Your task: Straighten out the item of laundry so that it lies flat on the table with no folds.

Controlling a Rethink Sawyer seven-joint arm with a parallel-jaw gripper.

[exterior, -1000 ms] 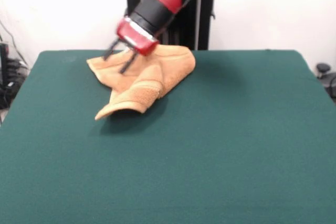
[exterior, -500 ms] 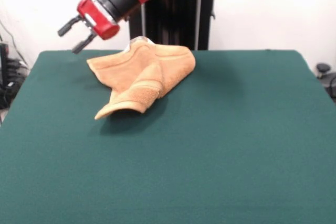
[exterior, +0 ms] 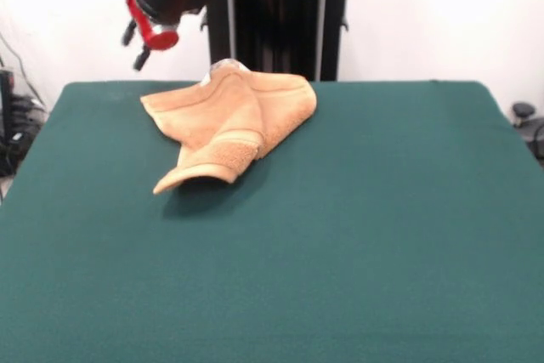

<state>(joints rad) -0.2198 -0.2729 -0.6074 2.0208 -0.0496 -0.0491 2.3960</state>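
Note:
The item of laundry (exterior: pixel 228 121), an orange-tan terry towel, lies crumpled and folded over itself at the far left-centre of the green table (exterior: pixel 340 235). A banded corner curls up toward the front at its lower left, and a small peak stands at its far edge. My gripper (exterior: pixel 133 47) hangs in the air above and to the left of the towel, clear of it, with its two dark fingers apart and nothing between them. It is open.
A black pedestal frame (exterior: pixel 280 14) stands behind the table's far edge, just behind the towel. Cables and dark equipment (exterior: pixel 13 116) sit off the table's left side, and a dark object (exterior: pixel 525 116) off the right.
The gripper lifted off the towel and swung up and left, away from it. The towel's far edge now stands in a small peak where it was let go.

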